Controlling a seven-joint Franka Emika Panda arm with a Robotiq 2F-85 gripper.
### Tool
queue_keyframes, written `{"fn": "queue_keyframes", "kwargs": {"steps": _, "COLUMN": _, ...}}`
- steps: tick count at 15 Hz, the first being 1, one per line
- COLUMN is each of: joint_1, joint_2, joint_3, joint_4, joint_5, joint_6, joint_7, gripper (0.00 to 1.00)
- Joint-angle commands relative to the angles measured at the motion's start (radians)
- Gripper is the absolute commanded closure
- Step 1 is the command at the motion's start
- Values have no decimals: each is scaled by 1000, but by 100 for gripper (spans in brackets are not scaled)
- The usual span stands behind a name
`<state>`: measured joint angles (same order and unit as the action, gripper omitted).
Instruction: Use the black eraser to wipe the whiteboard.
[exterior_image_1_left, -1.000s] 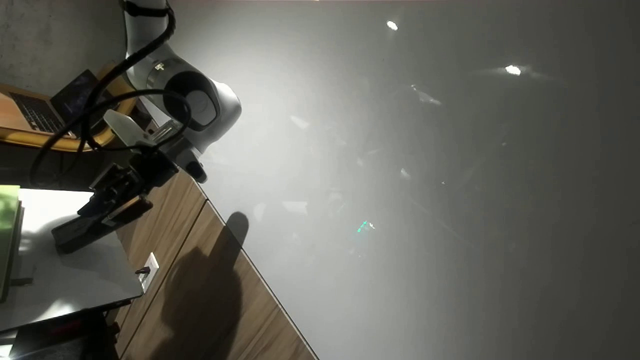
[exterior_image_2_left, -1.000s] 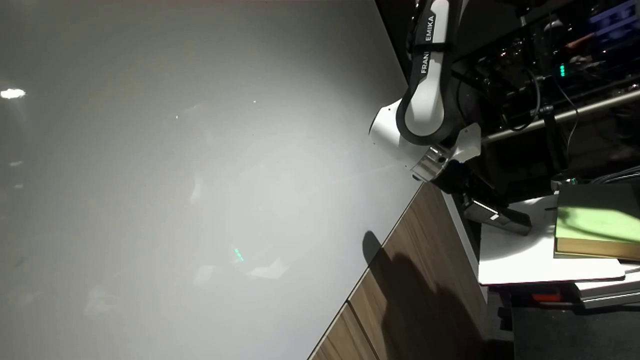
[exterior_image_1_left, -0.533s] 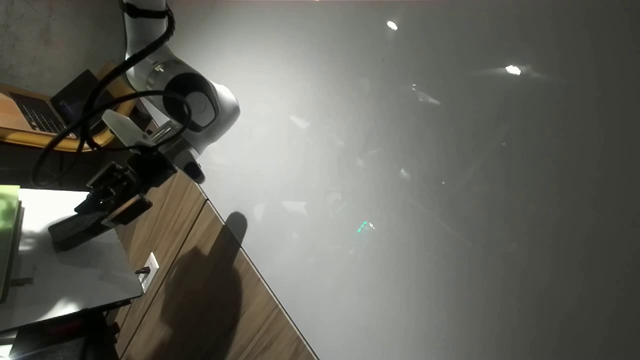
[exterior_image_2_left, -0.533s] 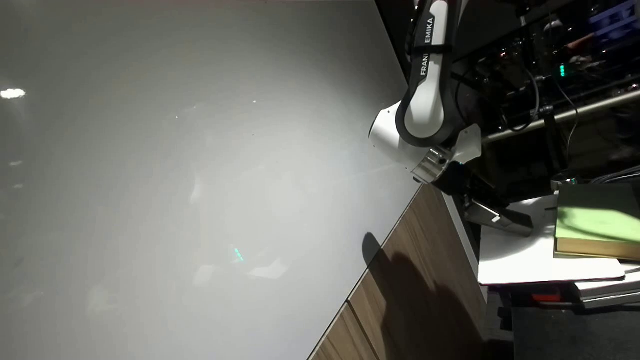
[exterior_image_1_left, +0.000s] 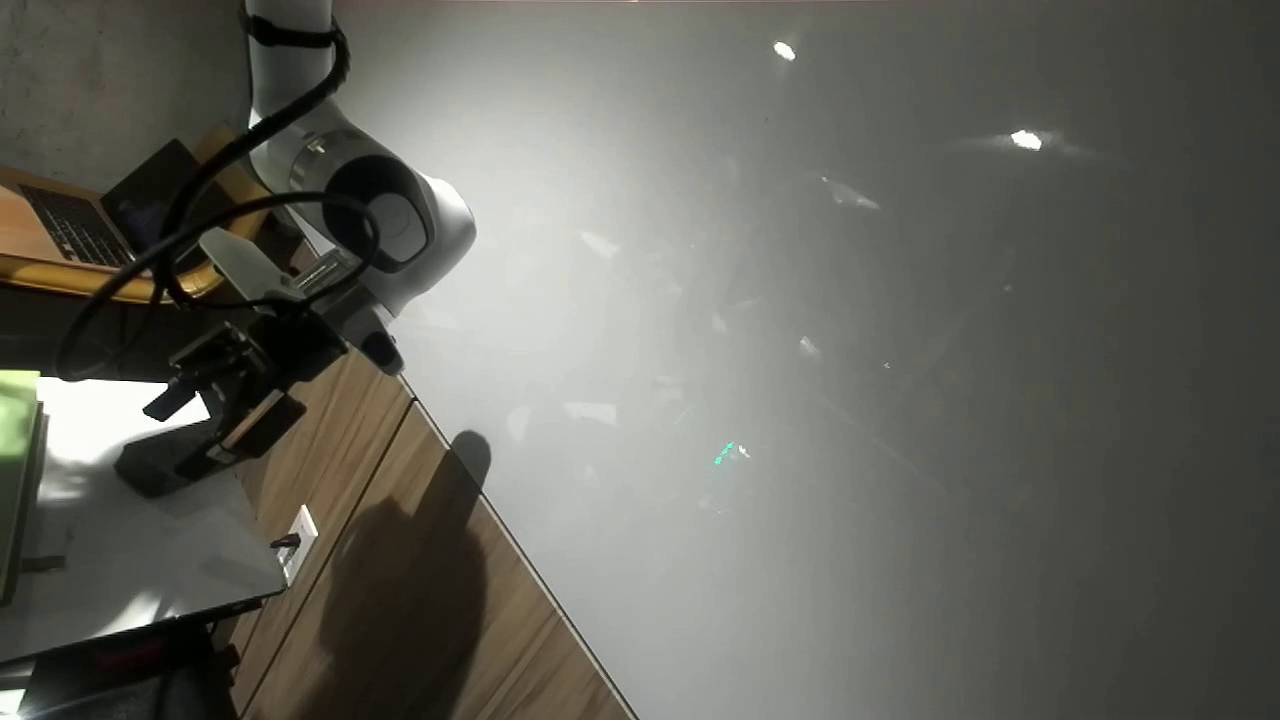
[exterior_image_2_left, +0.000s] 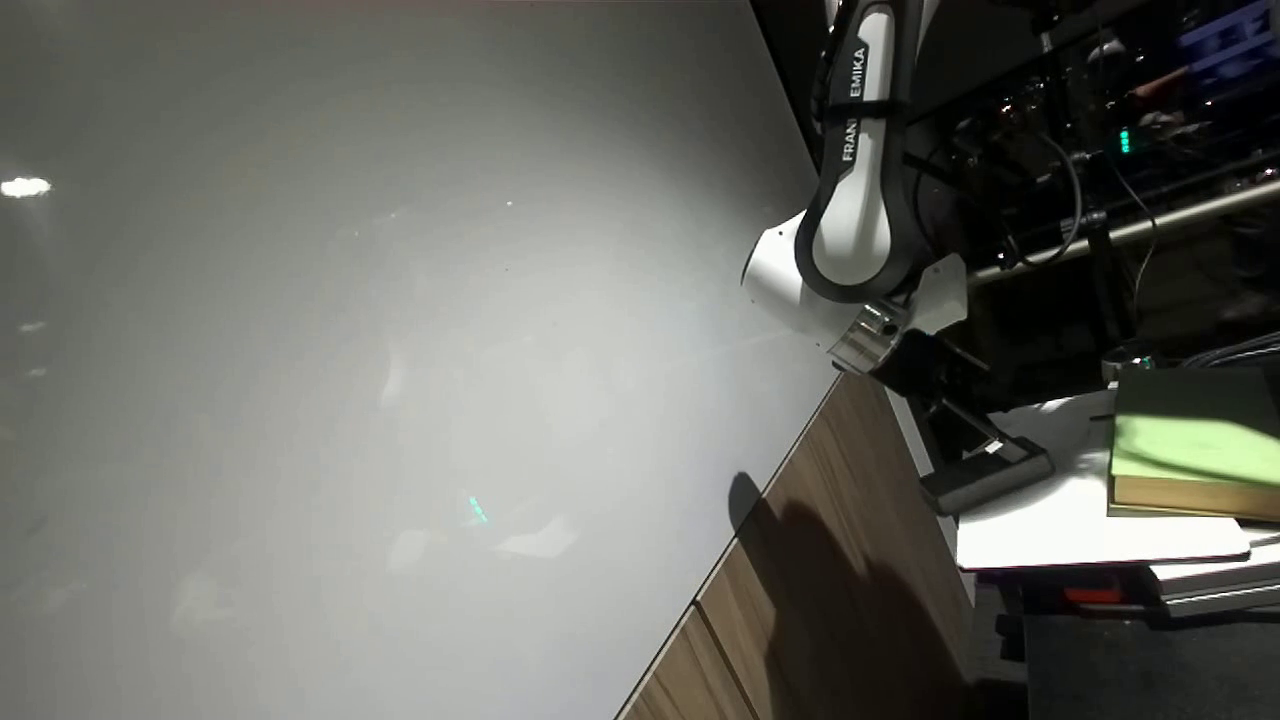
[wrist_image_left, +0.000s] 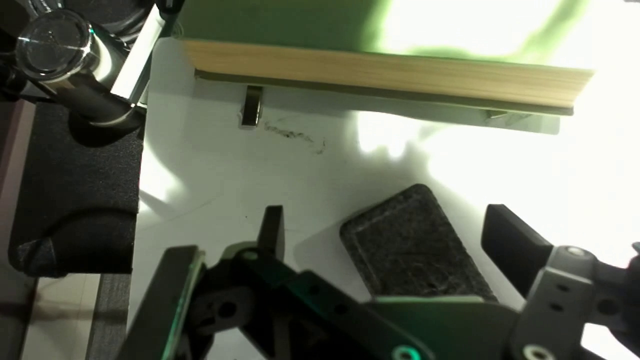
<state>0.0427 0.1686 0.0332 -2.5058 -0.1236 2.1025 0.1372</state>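
Note:
The black eraser (wrist_image_left: 415, 245), a dark block with rounded corners, shows at a slant between the spread fingers of my gripper (wrist_image_left: 391, 230) in the wrist view. Gaps are visible on both sides of it, and its near end is hidden behind the gripper. In an exterior view the eraser (exterior_image_2_left: 985, 478) is just below the fingertips, over the small table's edge; I cannot tell whether it rests on the table top. The whiteboard (exterior_image_1_left: 800, 580) fills most of both exterior views, glossy grey with light reflections and faint smudges, and no dark scribbles stand out. My gripper is well away from it.
A thick green book (wrist_image_left: 350, 65) lies on the white table top (wrist_image_left: 200, 165), beside a shiny cylinder (wrist_image_left: 55, 45). A laptop (exterior_image_1_left: 80, 220) sits on a yellow-edged chair. Wood panels (exterior_image_2_left: 850, 560) with a wall socket (exterior_image_1_left: 300, 540) run below the board. A cable loops around the arm.
The jaws have opened from being shut on the eraser. The eraser has come free and turned relative to the gripper. The arm has barely moved.

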Motion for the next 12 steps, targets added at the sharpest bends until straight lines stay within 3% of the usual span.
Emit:
{"fn": "queue_keyframes", "kwargs": {"steps": 1, "joint_1": -2, "joint_2": -8, "joint_3": 1, "joint_4": 8, "joint_5": 38, "joint_6": -17, "joint_7": -32, "gripper": 0}}
{"fn": "queue_keyframes", "kwargs": {"steps": 7, "joint_1": 6, "joint_2": -197, "joint_3": 39, "joint_4": -109, "joint_5": 92, "joint_6": 78, "joint_7": -240, "gripper": 0}}
{"fn": "queue_keyframes", "kwargs": {"steps": 12, "joint_1": 22, "joint_2": -347, "joint_3": 27, "joint_4": -259, "joint_5": 111, "joint_6": 228, "joint_7": -464, "gripper": 0}}
